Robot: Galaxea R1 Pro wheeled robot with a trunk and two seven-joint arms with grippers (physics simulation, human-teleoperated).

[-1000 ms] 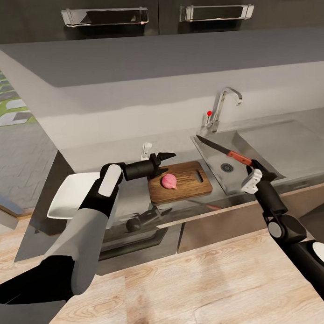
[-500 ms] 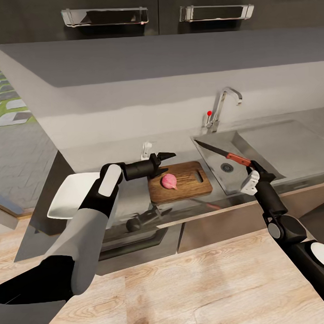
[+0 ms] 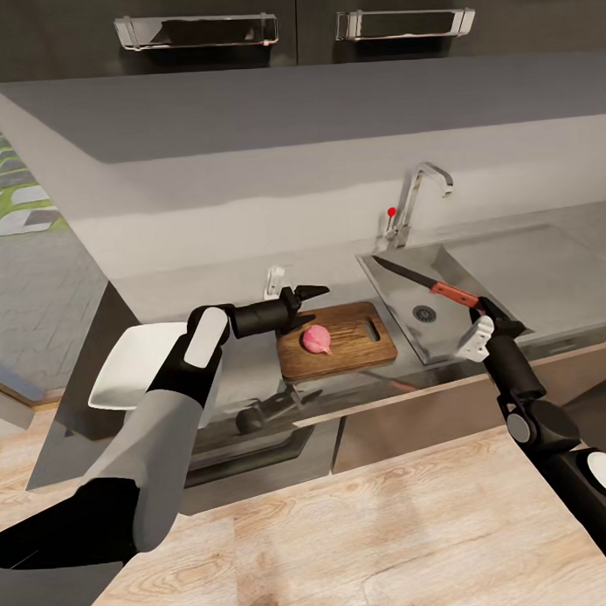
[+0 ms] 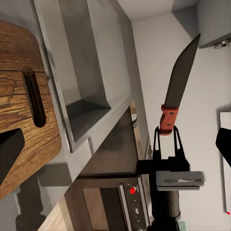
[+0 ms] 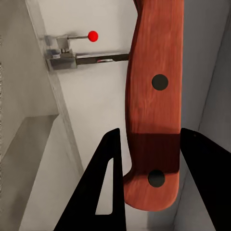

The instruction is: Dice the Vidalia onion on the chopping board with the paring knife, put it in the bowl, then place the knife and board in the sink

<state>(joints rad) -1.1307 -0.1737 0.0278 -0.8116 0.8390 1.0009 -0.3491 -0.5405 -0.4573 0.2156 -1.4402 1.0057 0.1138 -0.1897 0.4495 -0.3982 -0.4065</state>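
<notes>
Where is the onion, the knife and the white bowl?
Vidalia onion (image 3: 316,339): head view, middle of the pink bulb on the board.
Paring knife (image 3: 452,292): head view, its red handle, above the sink.
Bowl (image 3: 135,363): head view, its white inside.

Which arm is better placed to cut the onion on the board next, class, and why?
Probably the right: the right gripper already holds the paring knife above the sink. The left gripper hovers empty beside the Vidalia onion on the chopping board.
</notes>
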